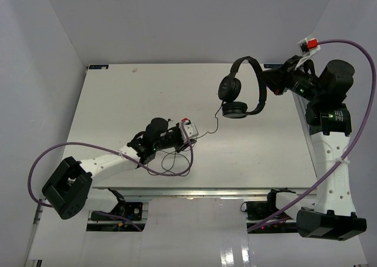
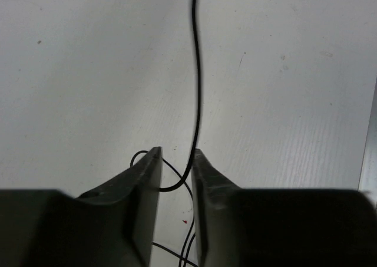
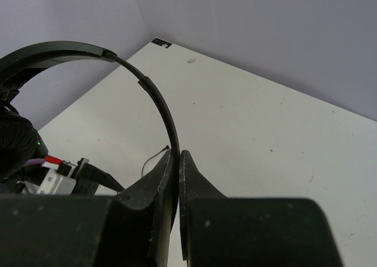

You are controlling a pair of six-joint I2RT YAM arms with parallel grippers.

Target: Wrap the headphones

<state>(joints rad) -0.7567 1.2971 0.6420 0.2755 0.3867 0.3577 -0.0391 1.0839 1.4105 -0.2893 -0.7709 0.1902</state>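
The black headphones (image 1: 238, 96) hang in the air at the right back of the table, both earcups pointing down and left. My right gripper (image 1: 270, 81) is shut on the headband (image 3: 156, 96), which arcs up and left from between its fingertips (image 3: 178, 154). The thin black cord (image 1: 215, 122) shows by the upper earcup in the top view and runs to my left gripper (image 1: 194, 132). In the left wrist view the cord (image 2: 197, 72) passes between the spread fingers of the left gripper (image 2: 175, 153), brushing the right finger. Loose cord loops (image 1: 177, 161) lie on the table under the left wrist.
A thick purple robot cable (image 1: 44, 158) arcs out at the left and another (image 1: 362, 72) at the right. The white table (image 1: 118, 102) has walls at the back and sides. Its edge shows in the left wrist view (image 2: 368, 143). The left arm's wrist shows in the right wrist view (image 3: 59, 181).
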